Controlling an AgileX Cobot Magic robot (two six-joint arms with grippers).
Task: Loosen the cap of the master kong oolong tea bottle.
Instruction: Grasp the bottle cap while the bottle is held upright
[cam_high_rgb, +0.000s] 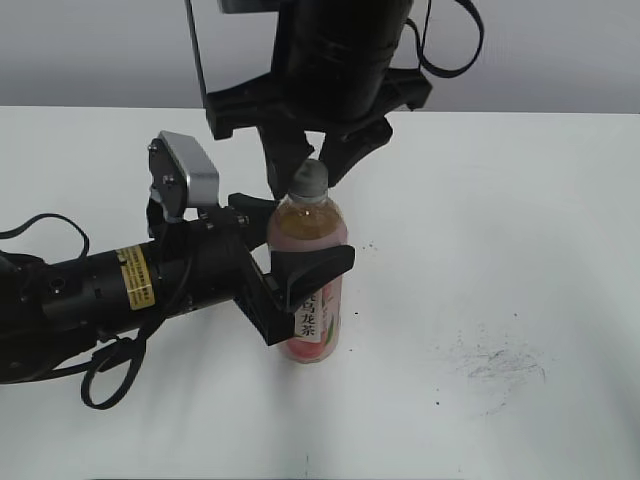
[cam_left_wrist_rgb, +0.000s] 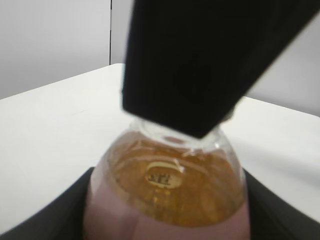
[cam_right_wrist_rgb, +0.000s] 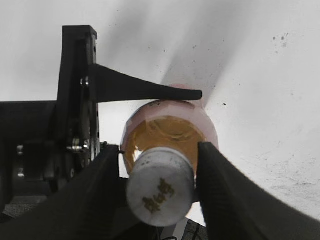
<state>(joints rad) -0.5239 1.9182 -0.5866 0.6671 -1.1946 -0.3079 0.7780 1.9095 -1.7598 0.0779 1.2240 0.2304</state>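
Note:
The master kong oolong tea bottle (cam_high_rgb: 312, 228) stands upright on the white table, amber tea showing above its pink label. My left gripper (cam_high_rgb: 297, 242) comes in from the left and is shut on the bottle's body; in the left wrist view its black fingers flank the bottle (cam_left_wrist_rgb: 170, 185). My right gripper (cam_high_rgb: 311, 172) comes down from above, its two fingers closing on either side of the white-grey cap (cam_high_rgb: 310, 181). The right wrist view shows the cap (cam_right_wrist_rgb: 160, 186) between the fingers, a dark logo on top, with the bottle's shoulder (cam_right_wrist_rgb: 170, 125) below.
The white table (cam_high_rgb: 480, 220) carries dark scuff marks at the right front (cam_high_rgb: 500, 365). Black cables (cam_high_rgb: 105, 380) loop beside my left arm. A grey wall rises behind the table's far edge.

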